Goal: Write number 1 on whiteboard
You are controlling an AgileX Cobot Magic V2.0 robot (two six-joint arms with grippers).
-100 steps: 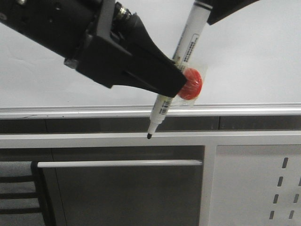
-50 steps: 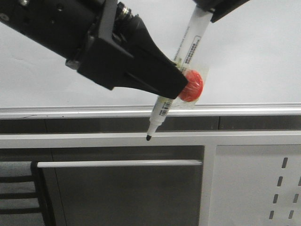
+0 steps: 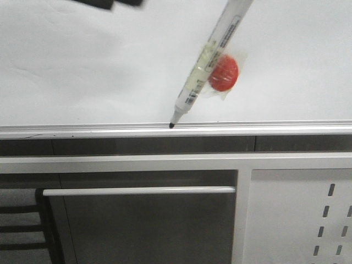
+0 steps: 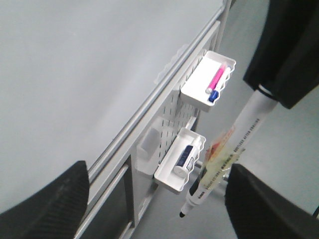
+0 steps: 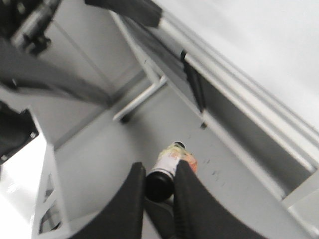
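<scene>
Right end effector point(image 5: 158, 199) around barcoded marker point(image 3: 204, 65).

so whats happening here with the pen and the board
The right gripper is shut on a white marker pen with a black tip, holding it tilted in front of the large glossy white whiteboard. No black stroke shows on the board yet. The left gripper is open, beside the pen and holding nothing.
</scene>
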